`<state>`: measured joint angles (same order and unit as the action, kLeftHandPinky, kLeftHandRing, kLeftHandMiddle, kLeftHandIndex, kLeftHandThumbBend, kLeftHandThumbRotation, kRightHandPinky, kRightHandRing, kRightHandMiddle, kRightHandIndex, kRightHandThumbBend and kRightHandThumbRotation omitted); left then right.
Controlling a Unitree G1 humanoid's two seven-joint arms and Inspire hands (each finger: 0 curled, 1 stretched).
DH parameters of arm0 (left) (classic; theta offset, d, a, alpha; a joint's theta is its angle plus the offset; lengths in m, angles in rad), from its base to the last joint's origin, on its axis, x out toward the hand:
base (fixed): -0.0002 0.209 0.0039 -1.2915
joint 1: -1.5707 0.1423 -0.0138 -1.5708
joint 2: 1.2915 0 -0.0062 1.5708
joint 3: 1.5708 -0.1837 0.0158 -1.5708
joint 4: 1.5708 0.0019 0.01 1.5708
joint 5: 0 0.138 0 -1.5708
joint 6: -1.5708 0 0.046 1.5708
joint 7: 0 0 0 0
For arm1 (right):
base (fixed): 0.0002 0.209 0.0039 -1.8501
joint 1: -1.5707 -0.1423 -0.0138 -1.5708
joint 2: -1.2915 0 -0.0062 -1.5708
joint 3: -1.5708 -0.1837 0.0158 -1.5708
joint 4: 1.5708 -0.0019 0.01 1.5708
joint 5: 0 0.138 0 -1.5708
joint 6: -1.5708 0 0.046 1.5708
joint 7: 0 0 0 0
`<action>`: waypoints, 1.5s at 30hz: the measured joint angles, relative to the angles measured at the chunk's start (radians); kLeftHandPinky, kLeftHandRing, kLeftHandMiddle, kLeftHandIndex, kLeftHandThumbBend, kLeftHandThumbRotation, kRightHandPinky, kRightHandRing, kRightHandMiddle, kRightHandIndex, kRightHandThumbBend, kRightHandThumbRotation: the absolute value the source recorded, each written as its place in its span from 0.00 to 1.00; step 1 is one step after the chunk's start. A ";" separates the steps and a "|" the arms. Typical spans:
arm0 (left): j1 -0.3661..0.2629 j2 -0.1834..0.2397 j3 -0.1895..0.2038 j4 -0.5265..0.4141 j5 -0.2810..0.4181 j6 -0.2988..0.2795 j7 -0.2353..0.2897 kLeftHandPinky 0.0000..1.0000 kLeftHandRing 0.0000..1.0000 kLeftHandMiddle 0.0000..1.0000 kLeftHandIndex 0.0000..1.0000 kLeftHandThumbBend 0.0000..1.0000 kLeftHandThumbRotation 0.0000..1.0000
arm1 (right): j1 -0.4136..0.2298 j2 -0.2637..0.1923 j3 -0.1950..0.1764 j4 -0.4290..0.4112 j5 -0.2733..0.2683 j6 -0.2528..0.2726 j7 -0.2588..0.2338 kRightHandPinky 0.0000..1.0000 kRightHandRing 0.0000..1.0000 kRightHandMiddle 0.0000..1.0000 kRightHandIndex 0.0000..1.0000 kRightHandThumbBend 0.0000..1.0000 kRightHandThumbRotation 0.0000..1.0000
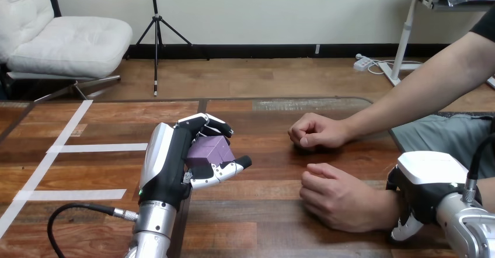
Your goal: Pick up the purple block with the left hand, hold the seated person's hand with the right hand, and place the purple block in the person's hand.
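The robot's left hand (175, 159), black with white shells, was at the left-centre of the brown wooden plank table (262, 223). It was turned on its side, with its fingers (205, 119) curled round the far side of a small purple cube-shaped block (209, 150) and its thumb (225, 169) along the near side. The block sat in that grip with its top and two side faces showing, the rest covered by the palm. Whether the block touched the table could not be told.

The robot's right hand (429, 176) was at the lower right, cut off by the view's edge, its white back shell facing up. It lay against the wrist of the person's nearer hand (338, 197), which rested on the table loosely curled, knuckles up. The hand was clasping the wrist.

The person's farther hand (315, 132) rested as a fist on the table, well apart from the block. White tape strips (99, 147) crossed the table's left part.
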<state>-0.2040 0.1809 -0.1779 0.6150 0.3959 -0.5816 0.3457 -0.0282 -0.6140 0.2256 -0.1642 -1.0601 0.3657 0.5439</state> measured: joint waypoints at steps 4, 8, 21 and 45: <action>0.000 0.000 0.000 0.000 0.000 0.000 0.000 0.37 0.43 0.49 0.50 0.71 0.00 | 0.000 -0.001 0.000 0.000 0.006 0.000 -0.004 0.37 0.47 0.54 0.57 0.77 0.00; 0.000 0.000 0.000 0.000 0.000 0.000 0.000 0.37 0.43 0.49 0.50 0.71 0.00 | 0.001 -0.002 0.000 0.000 0.014 -0.001 -0.012 0.38 0.48 0.55 0.57 0.77 0.00; 0.000 0.000 0.000 0.000 0.003 0.000 0.000 0.36 0.42 0.49 0.50 0.71 0.00 | 0.001 -0.003 0.000 -0.002 0.031 0.000 -0.027 0.36 0.46 0.53 0.56 0.77 0.00; 0.000 -0.001 0.000 0.000 0.002 0.000 -0.001 0.36 0.42 0.49 0.50 0.71 0.00 | 0.014 -0.004 -0.027 -0.030 0.057 0.009 -0.028 0.36 0.46 0.54 0.56 0.77 0.00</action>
<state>-0.2038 0.1798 -0.1778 0.6149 0.3981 -0.5816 0.3444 -0.0138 -0.6179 0.1985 -0.1942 -1.0033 0.3747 0.5162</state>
